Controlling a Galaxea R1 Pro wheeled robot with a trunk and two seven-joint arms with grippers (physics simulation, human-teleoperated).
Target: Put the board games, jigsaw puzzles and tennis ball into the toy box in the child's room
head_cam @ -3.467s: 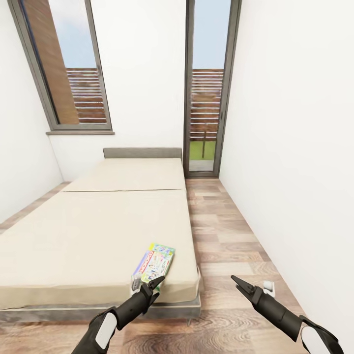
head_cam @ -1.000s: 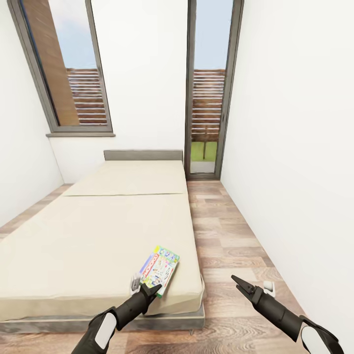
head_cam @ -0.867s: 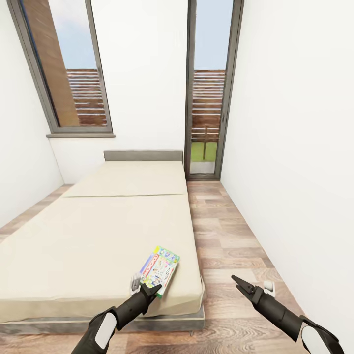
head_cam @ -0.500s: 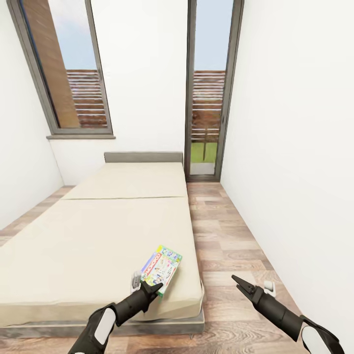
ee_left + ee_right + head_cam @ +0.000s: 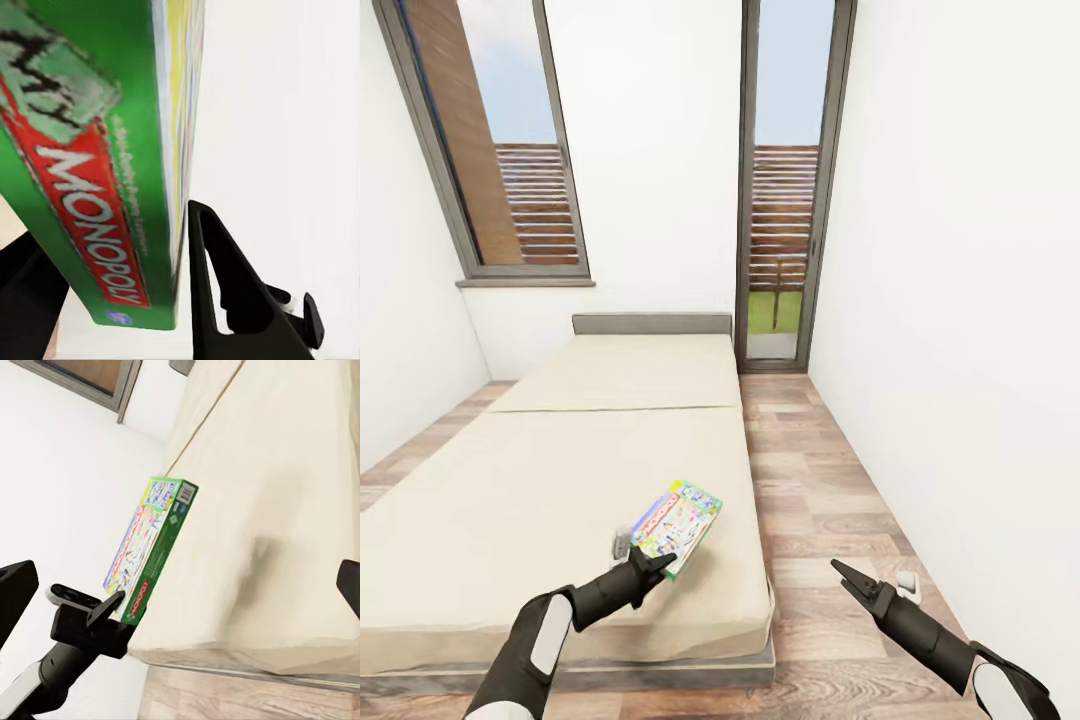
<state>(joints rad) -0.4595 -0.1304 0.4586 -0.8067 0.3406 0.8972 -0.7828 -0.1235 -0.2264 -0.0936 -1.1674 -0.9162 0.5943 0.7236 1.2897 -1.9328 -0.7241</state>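
Note:
A white Monopoly-style board game (image 5: 677,518) with a green edge hangs tilted a little above the beige bed (image 5: 560,470), near its front right corner. My left gripper (image 5: 645,565) is shut on the box's near end. In the left wrist view the green Monopoly edge (image 5: 90,150) sits between the two black fingers (image 5: 225,292). The right wrist view catches the lifted box (image 5: 150,551), its shadow on the mattress (image 5: 285,510), and the left gripper (image 5: 116,611) under it. My right gripper (image 5: 842,577) hovers open over the floor, right of the bed, holding nothing.
A strip of wood-plank floor (image 5: 810,470) runs between the bed and the white right wall (image 5: 960,350). A dark-framed glass door (image 5: 780,200) stands at the far end, a tall window (image 5: 490,150) at the left. The grey headboard (image 5: 650,323) is against the far wall.
My left gripper has raised the Monopoly box off the mattress and carried it slightly left. The right arm has stayed put. The head view shifted a little.

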